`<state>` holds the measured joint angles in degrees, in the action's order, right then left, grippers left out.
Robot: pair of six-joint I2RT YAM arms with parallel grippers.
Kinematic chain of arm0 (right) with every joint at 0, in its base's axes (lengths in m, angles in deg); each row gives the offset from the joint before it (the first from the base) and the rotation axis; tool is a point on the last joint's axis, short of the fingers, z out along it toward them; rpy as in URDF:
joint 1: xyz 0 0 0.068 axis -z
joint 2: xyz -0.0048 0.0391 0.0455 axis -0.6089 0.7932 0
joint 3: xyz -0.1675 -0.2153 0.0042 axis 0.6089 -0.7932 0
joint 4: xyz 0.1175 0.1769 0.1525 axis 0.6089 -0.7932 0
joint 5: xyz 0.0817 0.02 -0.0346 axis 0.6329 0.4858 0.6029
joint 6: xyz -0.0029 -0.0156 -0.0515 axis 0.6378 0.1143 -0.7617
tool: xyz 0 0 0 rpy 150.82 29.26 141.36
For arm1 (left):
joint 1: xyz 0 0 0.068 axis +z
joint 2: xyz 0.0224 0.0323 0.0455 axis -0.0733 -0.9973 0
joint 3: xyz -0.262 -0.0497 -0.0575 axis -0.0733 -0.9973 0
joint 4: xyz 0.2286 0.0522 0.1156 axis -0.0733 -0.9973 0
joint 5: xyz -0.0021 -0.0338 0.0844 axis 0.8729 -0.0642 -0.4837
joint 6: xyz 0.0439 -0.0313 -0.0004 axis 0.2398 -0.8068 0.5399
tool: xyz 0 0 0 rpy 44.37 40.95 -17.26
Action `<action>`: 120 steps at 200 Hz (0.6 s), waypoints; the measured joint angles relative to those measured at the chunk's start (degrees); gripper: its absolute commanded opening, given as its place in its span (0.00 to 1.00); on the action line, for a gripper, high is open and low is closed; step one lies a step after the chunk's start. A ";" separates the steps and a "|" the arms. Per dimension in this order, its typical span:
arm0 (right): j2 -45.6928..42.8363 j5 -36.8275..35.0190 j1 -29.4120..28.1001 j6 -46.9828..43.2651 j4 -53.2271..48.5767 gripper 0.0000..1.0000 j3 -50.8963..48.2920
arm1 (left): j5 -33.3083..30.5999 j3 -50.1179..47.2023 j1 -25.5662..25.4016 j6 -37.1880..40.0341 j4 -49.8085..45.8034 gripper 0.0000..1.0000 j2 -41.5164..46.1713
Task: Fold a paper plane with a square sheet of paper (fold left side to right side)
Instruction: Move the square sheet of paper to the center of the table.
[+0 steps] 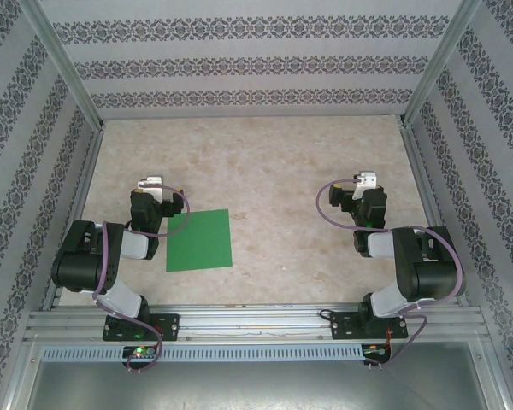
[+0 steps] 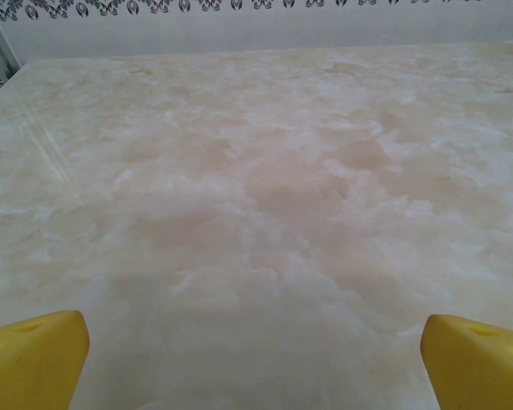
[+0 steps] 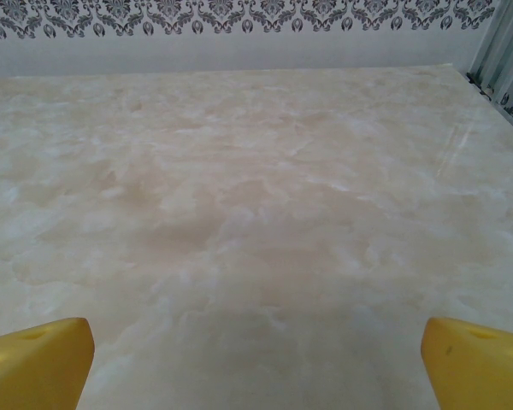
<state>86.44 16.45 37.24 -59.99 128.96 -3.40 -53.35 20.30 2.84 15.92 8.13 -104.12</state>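
Note:
The square sheet of paper [image 1: 199, 240] is bright green and lies flat on the marbled table, near the front and left of centre. The left arm's wrist covers its upper left corner. My left gripper [image 1: 151, 188] sits just beyond that corner and points away from the sheet. In the left wrist view the left gripper [image 2: 256, 363] is open, its yellow fingertips [image 2: 34, 359] wide apart over bare table. My right gripper [image 1: 365, 184] hovers over the right half of the table, far from the sheet. The right gripper [image 3: 256, 367] is open with nothing between its yellow fingertips [image 3: 474, 363]. The paper is not folded into a plane.
Patterned walls with metal corner posts [image 1: 67, 68] enclose the table on three sides. A metal rail [image 1: 256, 323] with both arm bases runs along the near edge. Bare marbled table [image 1: 265, 171] spreads between and beyond the arms.

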 measured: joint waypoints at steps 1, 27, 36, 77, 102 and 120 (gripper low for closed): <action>0.00 0.02 0.00 0.02 0.00 0.98 0.00 | 0.00 0.00 0.00 -0.02 0.00 1.00 0.00; -0.02 0.02 0.00 0.02 0.00 0.98 0.00 | 0.00 0.00 0.00 -0.02 0.00 1.00 0.00; 0.00 0.00 0.00 0.00 0.00 0.98 0.00 | 0.00 0.00 0.00 -0.02 0.00 1.00 0.00; -0.02 0.00 0.00 0.00 0.00 0.98 0.00 | 0.28 0.00 0.00 -0.02 0.00 1.00 0.00; 0.00 0.02 0.00 0.00 0.00 0.98 0.00 | 0.15 0.00 0.00 -0.02 0.00 1.00 0.00; -0.02 0.00 0.00 0.02 0.00 0.98 0.00 | -1.36 0.00 0.00 -0.09 0.02 1.00 0.00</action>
<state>86.41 16.45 37.24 -59.97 128.96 -3.40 -54.70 20.30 2.84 15.83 8.15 -104.12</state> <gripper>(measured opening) 0.982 0.997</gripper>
